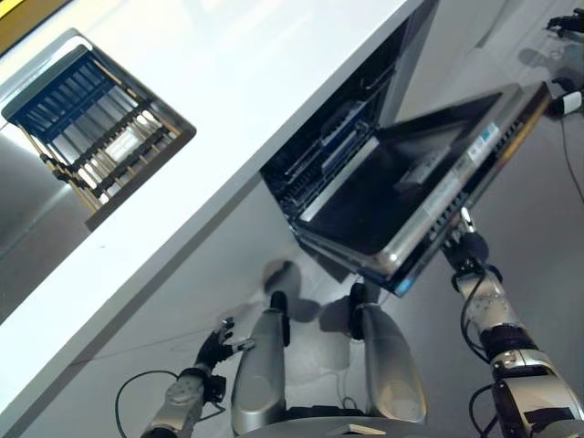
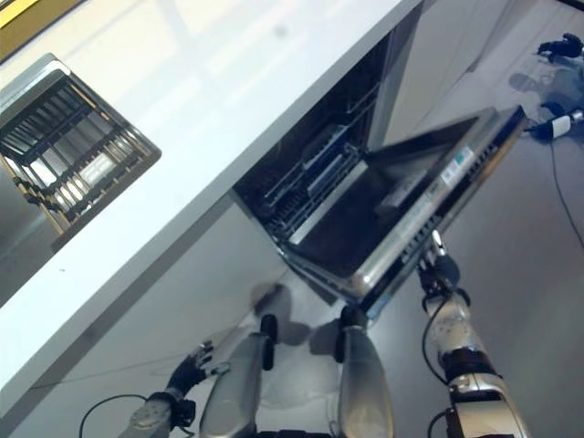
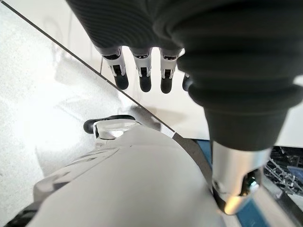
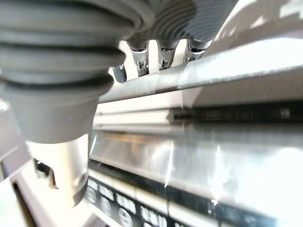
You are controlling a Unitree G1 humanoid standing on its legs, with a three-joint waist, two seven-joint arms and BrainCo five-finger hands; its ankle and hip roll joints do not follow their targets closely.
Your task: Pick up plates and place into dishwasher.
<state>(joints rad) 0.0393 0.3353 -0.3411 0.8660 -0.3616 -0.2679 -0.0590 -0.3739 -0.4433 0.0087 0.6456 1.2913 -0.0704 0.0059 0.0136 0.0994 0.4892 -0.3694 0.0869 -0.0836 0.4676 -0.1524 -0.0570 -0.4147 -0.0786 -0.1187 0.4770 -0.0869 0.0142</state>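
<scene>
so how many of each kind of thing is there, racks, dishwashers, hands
dark wire dish rack set in the white countertop: 1
open steel-fronted dishwasher: 1
robot hands: 2, left hand and right hand, the latter at the door's edge
plates: 0
total: 4

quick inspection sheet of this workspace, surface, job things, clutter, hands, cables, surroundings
surface: white countertop, bare where visible
job's things: dishwasher door hanging part open, lower rack visible inside; dish rack in the recess, no plates seen
clutter: nothing seen
hands: right hand at the door's outer edge, fingers hidden behind the handle bar; left hand low by the cabinet front, fingers relaxed, holding nothing
cables: black ones looping by both robot arms, another on the floor
surroundings: grey floor, white cabinet front
</scene>
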